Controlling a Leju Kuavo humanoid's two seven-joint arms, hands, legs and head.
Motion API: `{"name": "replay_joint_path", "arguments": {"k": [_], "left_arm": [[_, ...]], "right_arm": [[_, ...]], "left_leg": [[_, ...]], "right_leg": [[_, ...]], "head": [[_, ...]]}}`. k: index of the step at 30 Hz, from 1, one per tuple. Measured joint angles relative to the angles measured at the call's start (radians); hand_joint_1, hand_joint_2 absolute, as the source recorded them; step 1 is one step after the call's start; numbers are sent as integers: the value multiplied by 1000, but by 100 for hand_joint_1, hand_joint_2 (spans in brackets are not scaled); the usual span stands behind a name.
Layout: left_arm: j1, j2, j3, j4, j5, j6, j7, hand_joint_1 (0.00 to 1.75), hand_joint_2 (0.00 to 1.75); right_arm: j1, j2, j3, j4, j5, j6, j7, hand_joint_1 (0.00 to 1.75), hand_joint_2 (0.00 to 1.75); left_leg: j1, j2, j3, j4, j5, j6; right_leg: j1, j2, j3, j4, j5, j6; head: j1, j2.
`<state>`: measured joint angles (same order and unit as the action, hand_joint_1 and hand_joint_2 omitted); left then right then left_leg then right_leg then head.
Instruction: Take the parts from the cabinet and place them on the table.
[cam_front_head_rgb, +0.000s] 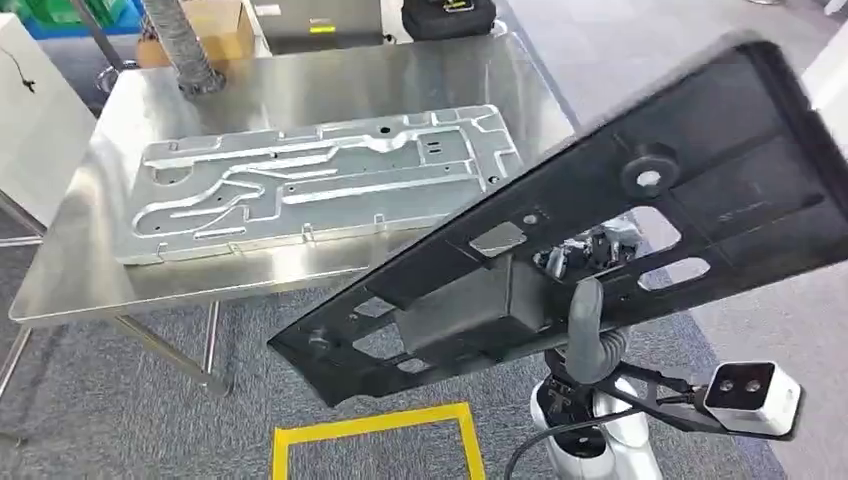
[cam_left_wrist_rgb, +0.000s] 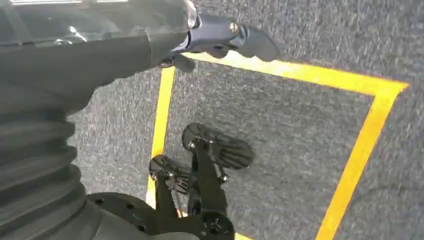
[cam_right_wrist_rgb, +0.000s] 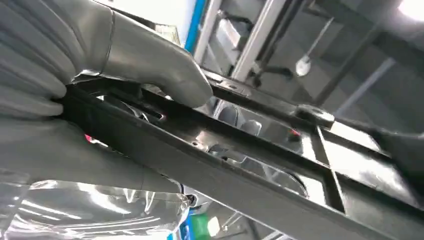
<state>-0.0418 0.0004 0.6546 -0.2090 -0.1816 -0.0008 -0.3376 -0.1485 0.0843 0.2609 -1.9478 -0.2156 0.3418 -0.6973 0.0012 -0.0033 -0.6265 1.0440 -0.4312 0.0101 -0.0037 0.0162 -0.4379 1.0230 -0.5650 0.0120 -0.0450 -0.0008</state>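
Observation:
A long black plastic panel (cam_front_head_rgb: 620, 200) hangs tilted in the air, in front of and to the right of the steel table (cam_front_head_rgb: 300, 85). My right hand (cam_front_head_rgb: 585, 325) grips its lower edge from below, thumb over the rim. In the right wrist view the grey thumb (cam_right_wrist_rgb: 150, 65) presses on the black panel (cam_right_wrist_rgb: 250, 175), whose ribs and cut-outs run away from the hand. A silver machined metal plate (cam_front_head_rgb: 320, 180) lies flat on the table. My left hand (cam_left_wrist_rgb: 220, 40) hangs over the grey carpet, holding nothing, its fingers loosely apart.
A cardboard box (cam_front_head_rgb: 215, 30), a grey ribbed hose (cam_front_head_rgb: 185, 50) and a black bag (cam_front_head_rgb: 447, 15) stand at the table's far edge. Yellow tape (cam_front_head_rgb: 375, 445) marks a square on the carpet before the table. A white surface (cam_front_head_rgb: 30, 120) stands at the left.

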Motion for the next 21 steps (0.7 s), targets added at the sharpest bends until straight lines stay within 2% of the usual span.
{"name": "replay_joint_path", "arguments": {"k": [1,2,3,4,5,6,7,8,9,10,11,12,13,14,15,16,18,19,20,21], "left_arm": [[-3,-1,1,0,0,0,-2,0,175],[-2,-1,1,0,0,0,-2,0,175],[-2,-1,3,0,0,0,-2,0,175],[-2,-1,6,0,0,0,-4,0,175],[-1,-1,10,0,-1,-1,-5,0,175],[-1,-1,13,0,-2,-1,-8,0,175],[-1,-2,15,0,-3,-1,-8,0,175],[1,-2,18,0,-7,-2,-9,0,175],[1,-3,19,0,-10,-2,-10,0,175],[1,-4,21,0,-10,-2,-10,0,175],[0,-5,25,0,-13,-2,-10,0,175],[-2,-7,28,0,-15,-2,-10,0,175],[-2,-7,33,0,-20,-2,-10,0,175],[-5,-7,36,0,-22,-2,-11,0,175],[-7,-7,39,0,-23,-3,-11,0,175],[-13,-7,42,-1,-23,-3,-12,0,175],[-19,-9,43,-1,-26,-6,-12,0,175],[-20,-9,45,-1,-30,-5,-12,0,175],[-18,-9,47,-1,-30,-5,-12,0,175],[-15,-9,49,-1,-30,-5,-11,0,175]], "right_arm": [[-1,0,-2,-9,8,-2,0,175,175],[0,1,-2,-14,19,-8,0,175,175],[0,3,-7,-18,29,-21,0,175,175],[0,3,-12,-20,49,-44,0,175,175],[0,3,-16,-20,66,-75,0,175,175],[-3,2,-20,-18,72,-96,0,175,175],[-9,2,-25,-16,82,-120,0,175,175],[-28,-2,-36,-4,121,-191,0,175,175],[-57,-5,-45,13,188,-285,11,175,175],[-85,-10,-55,32,255,-373,24,175,175],[-122,-18,-71,63,347,-486,47,175,175],[-160,-28,-87,92,427,-565,65,175,175],[-194,-38,-106,128,538,-656,98,175,175],[-233,-46,-117,153,624,-711,130,175,175],[-271,-56,-124,169,674,-739,151,175,175],[-309,-61,-128,185,704,-751,161,175,175],[-344,-64,-129,200,714,-758,170,175,175],[-352,-64,-129,211,718,-759,172,175,175],[-354,-66,-129,220,719,-761,177,175,175],[-355,-68,-129,228,721,-762,179,175,175]], "left_leg": [[4,-6,22,-11,-2,5],[5,-5,40,-25,-9,11],[5,-5,55,-34,-16,16],[6,-5,71,-41,-26,19],[6,-5,89,-46,-38,20],[6,-6,104,-47,-50,20],[6,-8,118,-48,-62,19],[6,-10,141,-48,-81,17],[6,-11,165,-48,-98,16],[5,-11,183,-48,-113,14],[4,-9,198,-49,-131,12],[1,-8,219,-44,-149,10],[0,-11,223,-50,-162,4],[1,-10,237,-67,-173,-4],[0,-9,248,-52,-157,-10],[-2,-9,234,-15,-131,-16],[2,-6,140,142,-65,-26],[4,-5,79,219,-69,-32],[6,-5,31,262,-104,-37],[7,-5,-11,281,-165,-42]], "right_leg": [[1,0,-14,36,19,8],[-3,-5,-48,98,43,13],[-3,-6,-96,163,52,16],[-3,-7,-152,223,38,17],[-3,-7,-204,267,0,19],[-3,-7,-242,288,-40,22],[-3,-7,-269,289,-71,21],[-3,-8,-291,261,-88,23],[-3,-9,-295,206,-66,22],[-2,-9,-292,149,-16,17],[-2,-10,-287,69,95,10],[3,-11,-291,15,237,4],[7,-11,-285,22,219,-3],[11,-9,-277,26,212,-11],[7,-6,-268,18,198,-21],[6,-1,-252,14,190,-29],[0,-2,-213,-4,168,-38],[0,-3,-191,-9,153,-41],[0,-3,-171,-12,138,-42],[0,-3,-148,-14,120,-43]], "head": [[0,0],[0,0],[0,0],[0,0],[0,0],[0,0],[0,0],[0,0],[0,0],[0,0],[0,0],[0,0],[1,0],[0,0],[0,0],[0,0],[0,0],[0,0],[0,0],[0,0]]}}
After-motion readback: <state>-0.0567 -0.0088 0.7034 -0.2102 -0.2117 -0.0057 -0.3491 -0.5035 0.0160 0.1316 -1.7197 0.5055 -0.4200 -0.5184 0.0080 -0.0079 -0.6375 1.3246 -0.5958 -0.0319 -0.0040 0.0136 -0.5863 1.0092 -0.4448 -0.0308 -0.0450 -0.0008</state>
